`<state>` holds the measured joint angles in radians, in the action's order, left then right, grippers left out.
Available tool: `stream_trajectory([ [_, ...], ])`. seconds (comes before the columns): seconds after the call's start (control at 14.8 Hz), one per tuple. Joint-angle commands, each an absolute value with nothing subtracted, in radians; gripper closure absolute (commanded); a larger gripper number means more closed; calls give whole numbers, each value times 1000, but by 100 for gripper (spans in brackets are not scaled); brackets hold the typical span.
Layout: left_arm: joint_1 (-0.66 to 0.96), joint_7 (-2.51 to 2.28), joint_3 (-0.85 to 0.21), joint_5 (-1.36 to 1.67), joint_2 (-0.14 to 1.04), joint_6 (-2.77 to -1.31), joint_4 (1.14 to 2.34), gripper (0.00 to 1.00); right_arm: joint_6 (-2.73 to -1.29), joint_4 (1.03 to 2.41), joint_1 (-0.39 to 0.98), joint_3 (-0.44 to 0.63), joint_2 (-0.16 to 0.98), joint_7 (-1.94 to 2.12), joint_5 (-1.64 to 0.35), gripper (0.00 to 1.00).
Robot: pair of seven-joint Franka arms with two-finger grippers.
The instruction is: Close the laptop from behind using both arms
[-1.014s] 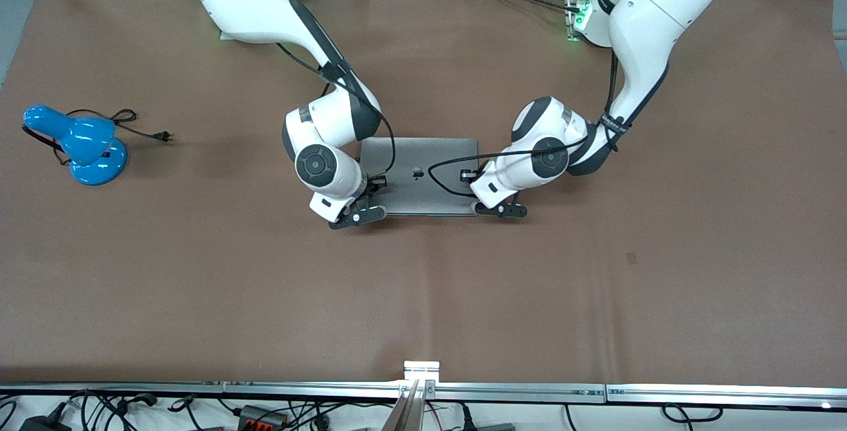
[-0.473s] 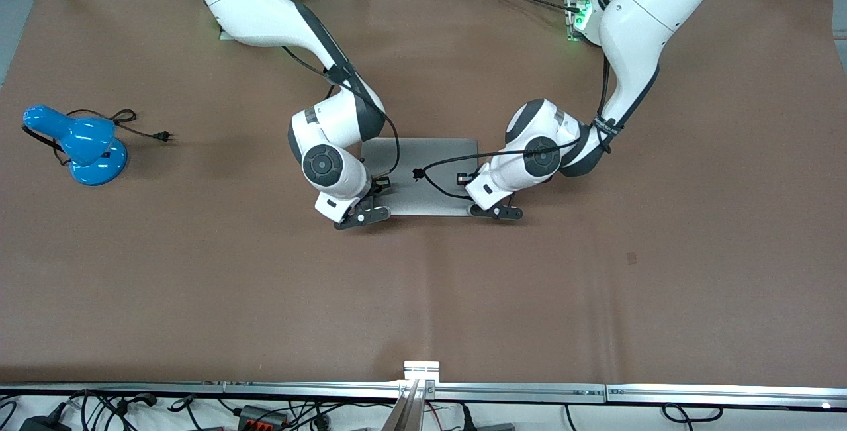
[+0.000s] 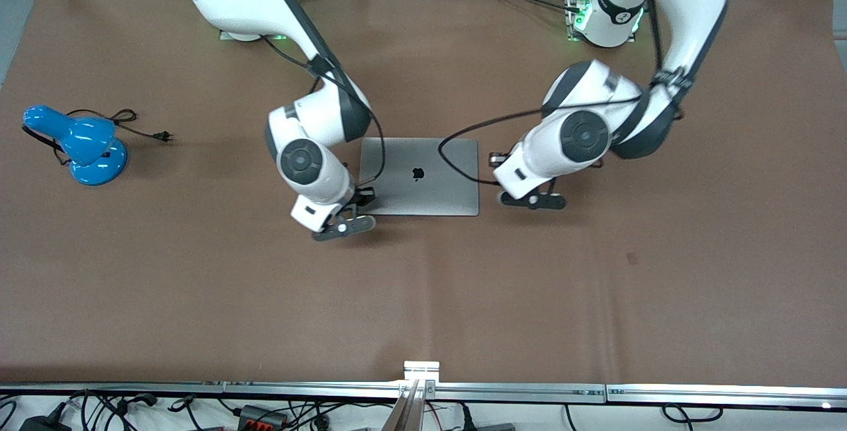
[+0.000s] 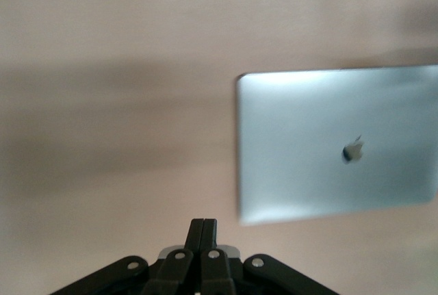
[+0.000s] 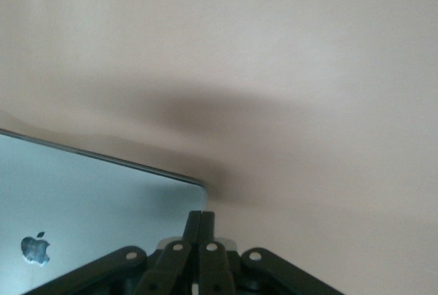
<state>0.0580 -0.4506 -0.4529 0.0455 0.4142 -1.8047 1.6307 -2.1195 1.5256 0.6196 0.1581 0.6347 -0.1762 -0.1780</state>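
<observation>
Blue lamp (image 3: 74, 144) sits at the right arm's end of the bench (image 3: 198, 298), its black cord and plug (image 3: 142, 125) trailing on the brown cover toward the middle. Right arm (image 3: 311, 113) reaches down from its base; right gripper (image 3: 344, 226) hangs over the bench just off the laptop's corner nearest the camera on that arm's side, fingers (image 5: 200, 230) pressed together, holding nothing. Laptop (image 3: 419, 177) lies mid-bench, lid flat down, silver-grey, dark apple logo (image 3: 417, 173) facing up. In the right wrist view the laptop (image 5: 89, 213) shows one corner just beside the fingertips, with a soft shadow on the cover next to it. A black cable (image 3: 463, 146) loops over the lid's edge on the left arm's side. Left arm (image 3: 595, 133) bends in from its base; left gripper (image 3: 533, 200) is over bare bench just beside the laptop's edge toward the left arm's end, apart from it, fingers (image 4: 203, 237) pressed together, empty. Left wrist view shows the laptop (image 4: 335, 144) closed, most of the lid edge in sight, gripper clear of it.
</observation>
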Motion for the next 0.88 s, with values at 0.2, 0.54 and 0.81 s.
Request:
stream_trajectory([
  [0.2, 8, -168, -266, 38, 229, -1476, 1497, 97, -1878, 1490, 614, 268, 460, -156, -133, 100],
  [0.54, 5, 66, -115, 28, 147, -1408, 1499, 3, -1743, 1364, 611, 359, 451, -158, -138, 0],
  [0.81, -18, 34, -109, -23, 108, -1436, 1504, 0, -1720, 1321, 611, 445, 446, -158, -141, 0],
])
